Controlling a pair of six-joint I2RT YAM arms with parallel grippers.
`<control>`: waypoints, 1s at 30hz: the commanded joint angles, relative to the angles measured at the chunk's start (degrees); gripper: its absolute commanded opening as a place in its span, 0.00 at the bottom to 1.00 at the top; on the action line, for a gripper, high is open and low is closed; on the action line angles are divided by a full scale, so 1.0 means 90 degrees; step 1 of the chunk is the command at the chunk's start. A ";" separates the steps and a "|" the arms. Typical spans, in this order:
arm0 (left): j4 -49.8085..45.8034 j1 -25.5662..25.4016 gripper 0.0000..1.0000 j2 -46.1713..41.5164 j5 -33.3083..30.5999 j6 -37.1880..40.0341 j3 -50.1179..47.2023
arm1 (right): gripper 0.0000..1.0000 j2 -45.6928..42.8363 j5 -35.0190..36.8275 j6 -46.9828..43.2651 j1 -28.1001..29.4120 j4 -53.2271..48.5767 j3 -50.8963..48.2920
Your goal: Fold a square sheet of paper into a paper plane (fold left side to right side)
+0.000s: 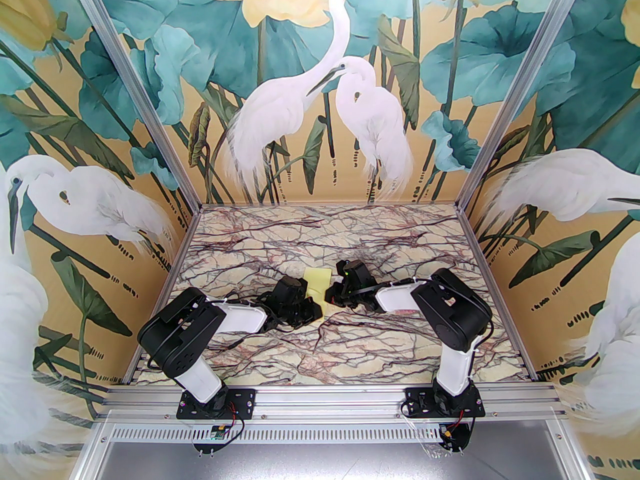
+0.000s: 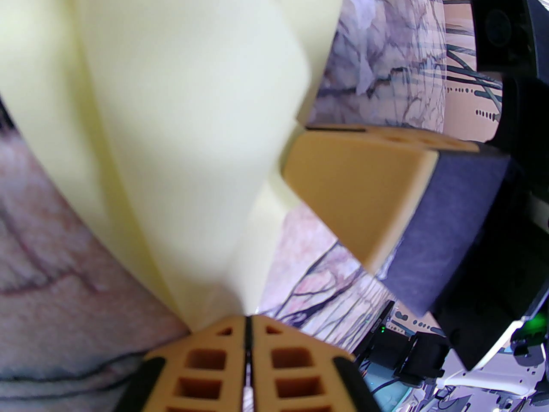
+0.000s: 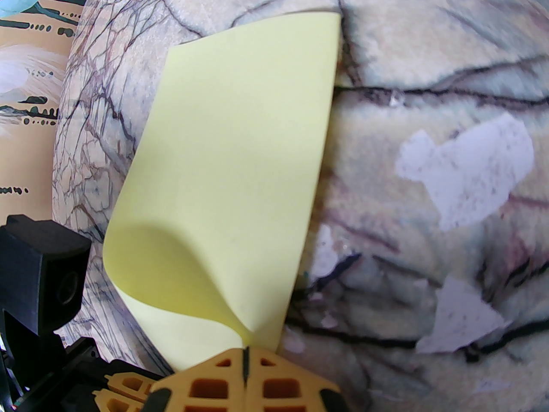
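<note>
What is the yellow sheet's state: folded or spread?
Folded over loosely: the square sheet of paper is doubled onto itself, its bend rounded, not creased.

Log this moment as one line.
left hand: shut on square sheet | right hand: shut on square sheet | square sheet: doubled over, bend rounded, no crease

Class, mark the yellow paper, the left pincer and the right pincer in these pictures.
paper [image 3: 240, 165], right wrist view, middle of its top face.
left pincer [image 2: 248, 322], left wrist view, seam between its shut tips.
right pincer [image 3: 245, 354], right wrist view, seam between its shut tips.
</note>
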 commanded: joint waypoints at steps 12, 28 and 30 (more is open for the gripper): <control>-0.0459 -0.0060 0.08 0.0221 -0.0021 0.0077 0.0088 | 0.07 -0.0112 0.0247 -0.0418 -0.0028 -0.0491 0.0391; -0.0505 -0.0094 0.08 0.0252 -0.0014 0.0100 0.0123 | 0.07 -0.0071 0.0357 -0.0520 -0.0042 -0.0637 0.0508; -0.0514 -0.0093 0.08 0.0234 -0.0019 0.0102 0.0133 | 0.06 0.0023 0.0291 -0.0547 -0.0038 -0.0691 0.0564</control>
